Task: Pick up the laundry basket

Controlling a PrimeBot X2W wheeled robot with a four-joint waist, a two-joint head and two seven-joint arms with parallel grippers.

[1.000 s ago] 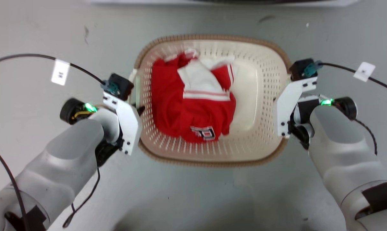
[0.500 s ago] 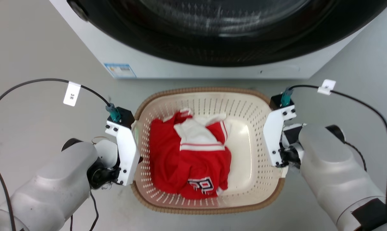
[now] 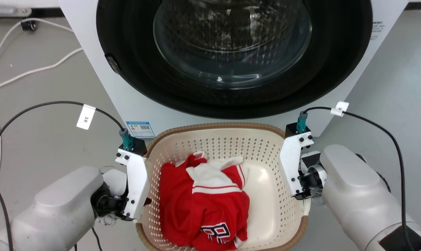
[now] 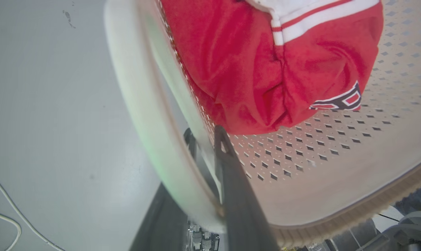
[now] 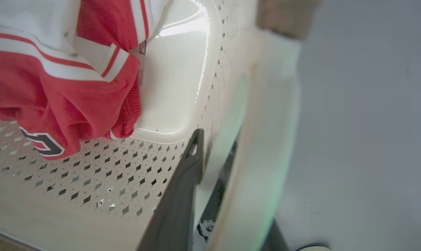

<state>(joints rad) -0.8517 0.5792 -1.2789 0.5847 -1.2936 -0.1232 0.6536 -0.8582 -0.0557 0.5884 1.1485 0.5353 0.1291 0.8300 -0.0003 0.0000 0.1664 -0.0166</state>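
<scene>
You read "3米" on the white tag (image 3: 85,118) on the black cable (image 3: 57,102), blue barcode sticker (image 3: 140,128) on the washing machine (image 3: 91,52) too small to read, block letters (image 3: 219,232) on the red garment (image 3: 182,202) partly hidden.

**Laundry corner on a bare test floor**

A front-loading washing machine (image 3: 231,52) with a big round glass door stands on a smooth grey floor (image 3: 398,69), a barcode sticker (image 3: 140,128) low on its white front. Just before it is a laundry basket (image 3: 217,141) holding a red and white garment (image 3: 203,209). Loose white cables (image 3: 32,72) trail over the floor, more lab than home.
</scene>
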